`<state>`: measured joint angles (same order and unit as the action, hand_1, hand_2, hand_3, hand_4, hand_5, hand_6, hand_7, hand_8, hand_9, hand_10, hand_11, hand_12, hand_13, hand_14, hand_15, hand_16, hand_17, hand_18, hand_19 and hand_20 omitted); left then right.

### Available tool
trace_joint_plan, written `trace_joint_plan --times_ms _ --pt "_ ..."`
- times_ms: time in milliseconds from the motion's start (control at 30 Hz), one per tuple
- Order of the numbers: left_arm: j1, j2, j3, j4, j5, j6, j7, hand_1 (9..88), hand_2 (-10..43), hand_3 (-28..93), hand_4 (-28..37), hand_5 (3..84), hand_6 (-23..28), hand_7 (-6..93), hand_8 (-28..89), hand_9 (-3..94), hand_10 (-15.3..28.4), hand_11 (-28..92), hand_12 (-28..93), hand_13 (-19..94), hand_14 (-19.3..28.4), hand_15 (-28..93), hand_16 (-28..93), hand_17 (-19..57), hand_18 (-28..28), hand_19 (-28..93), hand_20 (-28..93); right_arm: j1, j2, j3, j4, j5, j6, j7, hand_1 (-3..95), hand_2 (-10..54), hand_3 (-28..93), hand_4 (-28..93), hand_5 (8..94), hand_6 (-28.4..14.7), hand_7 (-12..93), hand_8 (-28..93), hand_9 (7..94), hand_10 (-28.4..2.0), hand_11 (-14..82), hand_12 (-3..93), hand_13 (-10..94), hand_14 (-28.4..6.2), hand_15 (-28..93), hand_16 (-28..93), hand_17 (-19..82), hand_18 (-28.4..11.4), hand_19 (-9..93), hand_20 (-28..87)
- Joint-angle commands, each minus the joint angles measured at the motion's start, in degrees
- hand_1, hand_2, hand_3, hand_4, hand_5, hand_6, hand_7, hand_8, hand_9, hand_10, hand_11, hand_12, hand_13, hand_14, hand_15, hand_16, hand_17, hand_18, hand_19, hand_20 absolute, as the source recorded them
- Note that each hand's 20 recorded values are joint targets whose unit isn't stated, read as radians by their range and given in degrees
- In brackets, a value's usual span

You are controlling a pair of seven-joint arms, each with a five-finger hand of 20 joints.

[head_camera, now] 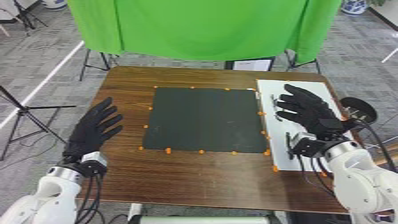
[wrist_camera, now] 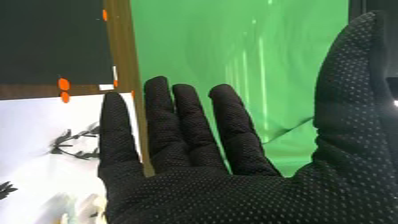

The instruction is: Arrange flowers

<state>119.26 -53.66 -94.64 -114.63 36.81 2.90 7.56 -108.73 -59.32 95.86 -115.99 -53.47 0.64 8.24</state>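
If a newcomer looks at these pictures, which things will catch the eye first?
The bright green cloth hanging beyond the brown table probably comes first. Next is the dark mat on the table, with orange marks around it. Then, in black gloves, the left hand by the table's left edge and the right hand over the white sheet.

My left hand (head_camera: 85, 132) over left edge of table (head_camera: 195, 177), fingers straight, slightly spread, pointing toward far side. My right hand (head_camera: 307, 111) near right edge, open, fingers extended, thumb well apart from them.
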Motion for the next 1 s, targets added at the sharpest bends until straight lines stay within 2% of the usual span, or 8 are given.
trace_joint_plan --times_ms 33,200,400,633,700,800,900,1000 --pt "1.11 -1.22 -0.53 -0.24 -0.06 0.93 -0.32 29.4 -7.9 69 -28.3 21.3 3.2 22.7 -13 16.8 10.1 24 17 13 13.3 33 -1 -11.0 20.1 41 10 0.23 0.05 -0.36 -0.15 -0.59 -0.24 0.27 17.9 -9.3 88 -28 27.4 -2.1 27 -16 30.6 -12.2 16.9 22.1 25 -9.8 29 23 4 -19.5 44 20" --pt "-1.39 -0.68 0.56 0.74 0.09 -0.12 -0.35 29.5 -7.7 68 -28.3 21.2 3.3 22.7 -13 16.6 10.1 24 17 13 13.3 33 -1 -11.0 20.1 41 10 0.31 0.29 -0.26 -0.32 -0.67 0.32 -0.57 18.3 -9.1 88 -28 27.6 -2.1 27 -16 31.0 -12.1 17.0 21.8 27 -9.6 31 22 4 -19.8 45 20" --pt "0.43 -1.24 -0.37 0.16 -0.02 0.45 -0.88 29.5 -7.7 69 -28.3 21.2 3.3 22.7 -13 16.7 10.1 24 17 14 13.7 35 -1 -10.9 20.2 41 10 0.71 0.23 -0.98 0.00 -0.92 -0.29 -0.30 17.9 -9.2 87 -28 27.8 -2.1 27 -16 31.1 -12.1 17.1 21.7 27 -9.7 32 21 4 -19.9 45 20" --pt "0.43 -0.90 -0.14 0.33 -0.23 0.32 -0.53 29.5 -7.7 68 -28.3 21.3 3.3 22.7 -13 16.7 10.2 24 17 14 13.7 35 -2 -10.9 20.1 41 10 0.68 1.07 -1.82 -0.36 -0.96 3.18 -0.37 18.1 -9.4 88 -28 28.5 -2.3 27 -16 31.6 -12.2 17.5 21.8 27 -9.6 32 21 5 -19.8 45 20" --pt "0.71 -0.86 -0.24 0.05 -0.36 0.28 -0.85 29.5 -7.7 68 -28.3 21.3 3.3 22.7 -13 16.7 10.2 24 17 14 13.7 35 -2 -10.9 20.1 41 10 0.75 1.85 -2.85 -1.73 -5.64 8.02 2.46 19.7 -9.2 87 -28 30.2 -2.5 28 -17 34.0 -12.4 19.2 21.4 30 -9.5 36 20 7 -19.9 51 22" --pt "-0.60 -0.72 0.31 0.52 0.07 -0.17 -0.56 29.3 -7.8 69 -28.3 21.4 3.3 22.6 -13 16.7 10.2 24 17 14 13.6 35 -2 -10.9 20.1 41 10 2.79 4.89 -7.03 -4.50 -23.23 21.88 12.55 24.2 -9.4 85 -28 33.7 -2.3 33 -20 39.0 -12.1 27.4 20.4 36 -9.4 49 15 16 -19.3 63 27" --pt "-1.66 -0.05 0.70 0.83 -0.05 -0.30 -0.52 29.4 -7.7 68 -28.3 21.4 3.4 22.7 -13 16.7 10.2 24 17 14 13.6 35 -2 -11.0 20.1 41 10 2.53 7.30 -6.60 -6.24 -33.20 21.26 17.66 38.0 -9.5 70 -28 49.9 0.5 43 -22 57.4 -11.2 40.3 22.6 57 -8.5 66 17 32 -16.5 86 35" --pt "-0.65 -0.16 0.06 0.34 -0.03 -0.11 -0.80 29.2 -7.7 69 -28.3 21.5 3.4 22.6 -13 16.7 10.2 24 17 14 13.6 35 -2 -11.0 20.1 41 10 0.14 10.00 -5.59 -7.96 -45.93 16.37 21.11 42.8 -9.5 65 -28 56.3 0.9 47 -14 64.2 -11.7 48.5 24.7 64 -8.5 73 20 38 -15.6 93 41"
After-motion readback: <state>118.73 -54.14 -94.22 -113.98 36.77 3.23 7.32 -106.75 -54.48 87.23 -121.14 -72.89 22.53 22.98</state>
